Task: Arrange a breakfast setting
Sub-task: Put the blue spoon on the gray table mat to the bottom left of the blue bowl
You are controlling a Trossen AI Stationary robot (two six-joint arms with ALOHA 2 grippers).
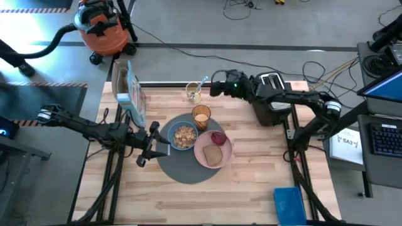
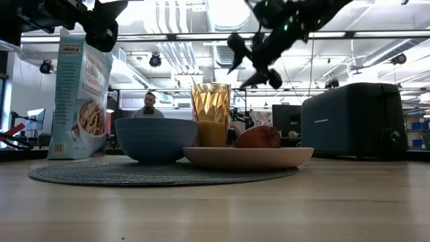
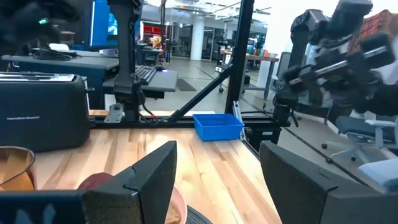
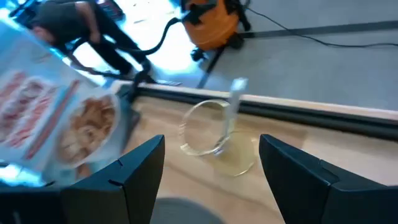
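The round dark-grey mat [image 1: 185,168] lies mid-table. On it stand the blue bowl [image 1: 183,135], which holds cereal, and the pink plate [image 1: 202,152] with the toast slice [image 1: 213,155] and the small red food piece [image 1: 218,138]. The amber tumbler [image 1: 201,117] stands at the mat's far edge. The light-blue spoon [image 1: 202,83] stands in a clear glass [image 1: 193,93], leaning on its rim. My left gripper [image 1: 162,145] is open and empty, just left of the bowl. My right gripper [image 1: 213,85] is open and empty, raised above the table [image 2: 252,64] just right of the glass [image 4: 205,127].
A cereal box [image 1: 129,94] stands at the far left of the table. The black toaster [image 1: 271,97] stands at the far right, under my right arm. A blue box [image 1: 289,204] lies at the near right corner. A person [image 2: 149,104] shows in the room behind.
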